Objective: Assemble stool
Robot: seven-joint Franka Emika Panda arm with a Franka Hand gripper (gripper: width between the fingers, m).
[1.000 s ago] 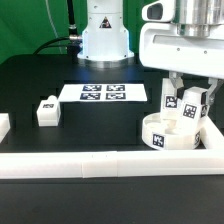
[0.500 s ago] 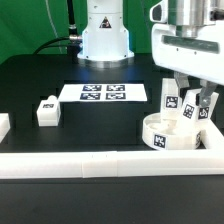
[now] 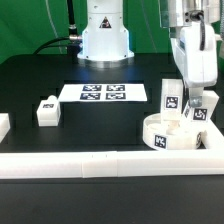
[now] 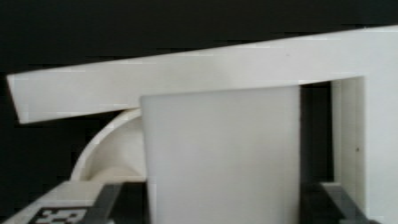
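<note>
Exterior view, from its left: a loose leg (image 3: 46,110) sits on the black bench (image 3: 100,125), then the marker board (image 3: 104,93); at the right the round seat (image 3: 165,136) carries one upright leg (image 3: 170,98), and the hand (image 3: 197,98) pinches a second leg (image 3: 201,113) tilted on that seat.

Wrist (image 3: 192,30) pointing straight down, fingers (image 3: 190,92) clamped on a stool leg (image 3: 199,112)

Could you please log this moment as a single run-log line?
gripper: shut on held leg at seat | standing leg: upright on seat | loose leg: on table
</note>
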